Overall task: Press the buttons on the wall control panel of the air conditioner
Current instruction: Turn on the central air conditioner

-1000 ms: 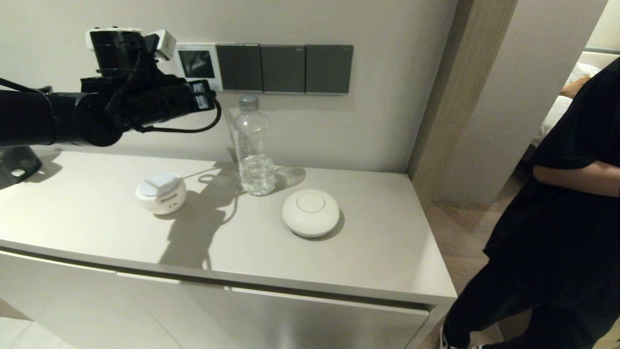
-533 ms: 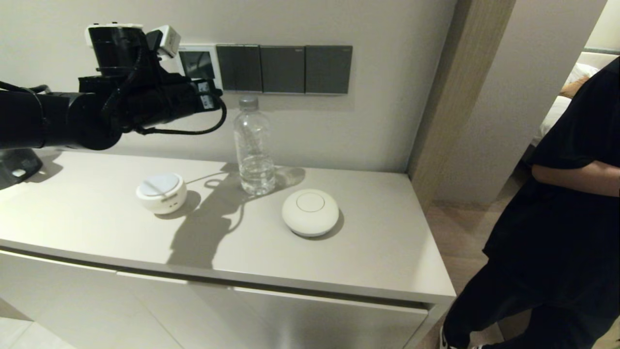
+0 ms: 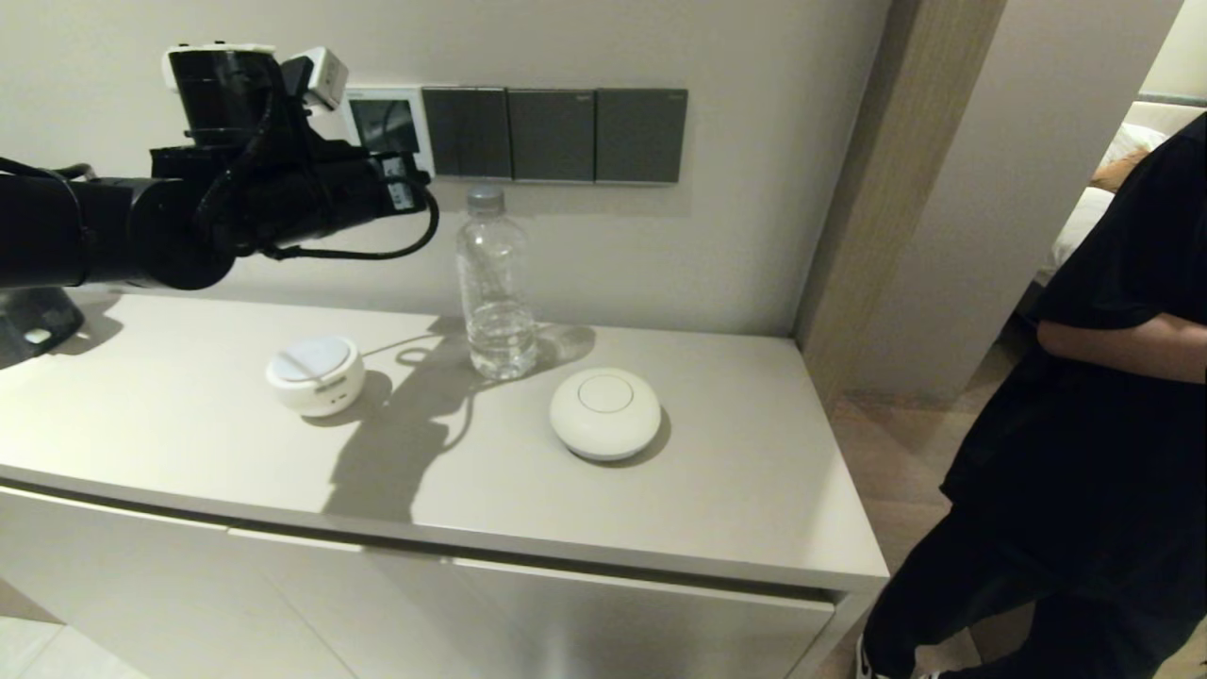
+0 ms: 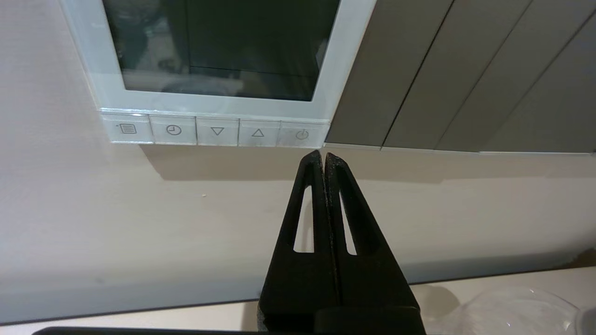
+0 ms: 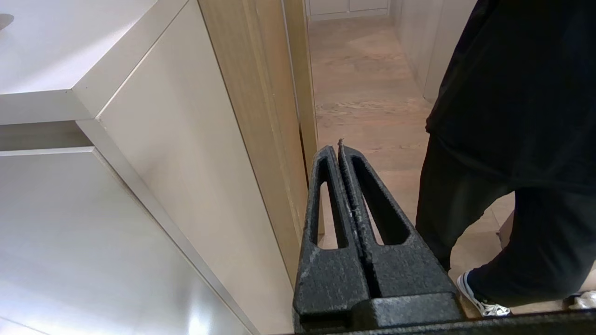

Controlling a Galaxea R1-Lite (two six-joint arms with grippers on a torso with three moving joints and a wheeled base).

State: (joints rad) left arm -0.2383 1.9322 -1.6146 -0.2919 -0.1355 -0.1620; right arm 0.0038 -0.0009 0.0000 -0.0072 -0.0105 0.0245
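- Head view: left gripper raised at the wall, just below the air conditioner's wall control panel, which sits at the left end of the dark grey switch plates. Counter below: water bottle near the back edge, small white lidded pot toward the left, white round puck mid-counter. Person in black beyond the right edge.
- Left wrist view: left gripper clenched on nothing, tip just under the buttons, nearest the power key at the row's right end. Screen dark.
- Right wrist view: right gripper clenched on nothing, parked low beside the cabinet's right end.
- Risk: tip sits below and slightly right of the power key; pushing straight in likely hits bare wall or the switch plate edge. Keys are tightly packed, so drift could press two.
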